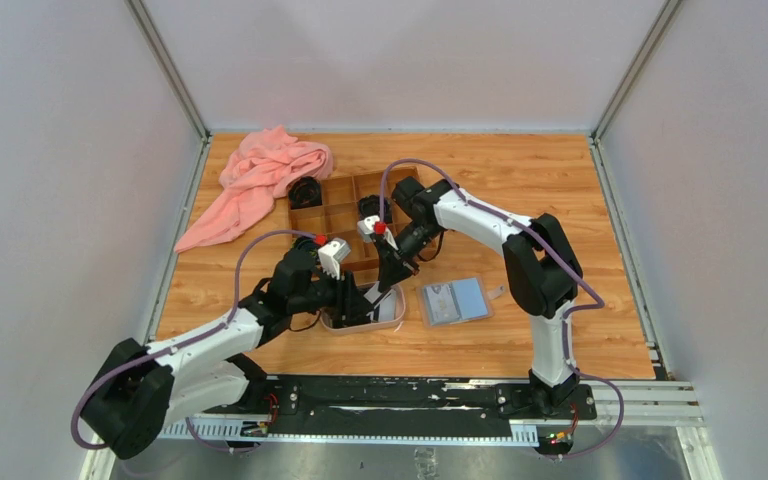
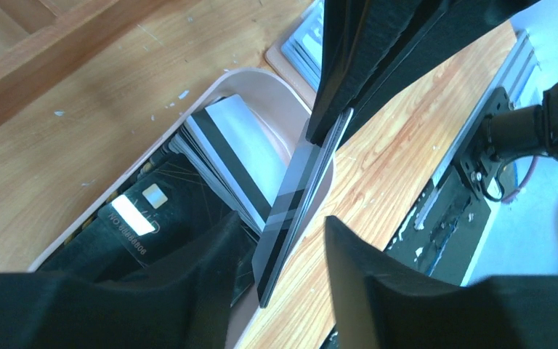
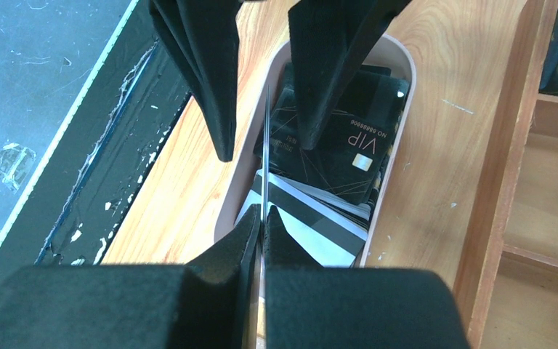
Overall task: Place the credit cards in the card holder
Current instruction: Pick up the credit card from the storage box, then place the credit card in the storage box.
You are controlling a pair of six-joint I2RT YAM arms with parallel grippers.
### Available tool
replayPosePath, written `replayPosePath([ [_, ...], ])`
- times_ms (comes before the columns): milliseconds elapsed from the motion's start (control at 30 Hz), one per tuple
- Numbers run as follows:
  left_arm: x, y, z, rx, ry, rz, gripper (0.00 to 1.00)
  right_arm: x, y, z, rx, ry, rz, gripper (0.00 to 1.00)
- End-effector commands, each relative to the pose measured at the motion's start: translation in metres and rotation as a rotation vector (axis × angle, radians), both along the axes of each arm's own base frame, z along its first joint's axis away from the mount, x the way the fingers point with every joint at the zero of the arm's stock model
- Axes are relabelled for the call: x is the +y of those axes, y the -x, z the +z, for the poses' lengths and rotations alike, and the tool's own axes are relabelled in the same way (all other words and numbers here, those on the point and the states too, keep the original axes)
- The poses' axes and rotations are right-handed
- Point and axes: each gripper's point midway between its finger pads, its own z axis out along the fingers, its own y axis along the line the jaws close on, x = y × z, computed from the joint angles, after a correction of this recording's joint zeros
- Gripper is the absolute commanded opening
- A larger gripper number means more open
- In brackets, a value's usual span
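**Near edge.** Two arms reach from the near edge of the tabletop (image 1: 580, 200) and meet over one oval pink-rimmed tray (image 2: 258, 75) near the centre.

**Tray and end effectors.** The left end effector (image 2: 283, 222) is released. Its two fingers stand apart on either side of one credit card (image 2: 301, 196), with a gap on each side. That card is grey with a dark stripe. It stands on edge above the tray, and the right end effector (image 3: 261, 212) is clenched on it.

**Tray contents.** The other credit cards lie loosely overlapped in the tray. At least two are black cards (image 3: 349, 131), the top one marked "VIP". At least two are white cards with a black stripe (image 3: 320, 222). The exact number in the pile cannot be told.

**Card holder.** One card holder (image 1: 455, 300) lies open and flat just beside the tray, at the tray's 3 o'clock, with its pale grey-blue inside facing up. Whether any card sits in it cannot be told.

**Farther back.** One wooden compartment box (image 1: 325, 213) lies at the tray's 12 o'clock. One dark round item (image 1: 305, 190) sits at the box's far-left corner. One pink cloth (image 1: 260, 180) lies crumpled at the box's 10 o'clock.
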Motion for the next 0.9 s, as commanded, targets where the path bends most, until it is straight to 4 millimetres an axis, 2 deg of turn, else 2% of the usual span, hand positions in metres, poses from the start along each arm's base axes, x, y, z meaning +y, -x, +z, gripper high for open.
replayPosePath([
  [0, -0.013, 0.000, 0.001, 0.035, 0.006, -0.075, 0.34, 0.001, -0.001, 0.007, 0.028, -0.027, 0.008, 0.00],
  [100, -0.017, -0.001, -0.006, 0.075, -0.005, -0.090, 0.01, 0.001, 0.000, 0.006, 0.034, -0.022, 0.007, 0.01],
  [133, -0.017, -0.002, -0.006, 0.080, -0.007, -0.087, 0.00, 0.000, -0.001, 0.006, 0.034, -0.019, 0.006, 0.03],
  [233, -0.015, -0.005, -0.007, 0.069, -0.015, -0.061, 0.00, 0.000, -0.002, 0.005, 0.040, 0.001, -0.004, 0.14],
  [267, -0.014, -0.006, -0.006, 0.060, -0.016, -0.052, 0.00, 0.000, -0.003, 0.004, 0.055, 0.018, -0.015, 0.21],
  [400, -0.008, -0.008, 0.001, 0.015, -0.010, -0.023, 0.00, 0.004, -0.006, 0.010, 0.167, 0.070, -0.083, 0.40],
  [467, -0.006, -0.008, 0.003, -0.005, -0.006, -0.014, 0.00, 0.006, -0.007, 0.012, 0.220, 0.099, -0.113, 0.46],
  [667, -0.005, -0.008, 0.008, -0.030, 0.002, -0.017, 0.00, 0.015, -0.013, 0.011, 0.380, 0.198, -0.221, 0.49],
  [767, -0.005, -0.008, 0.008, -0.032, 0.002, -0.015, 0.00, 0.018, -0.015, 0.010, 0.414, 0.221, -0.251, 0.43],
  [867, -0.004, -0.008, 0.007, -0.029, -0.002, -0.012, 0.00, 0.019, -0.014, 0.011, 0.442, 0.218, -0.249, 0.33],
])
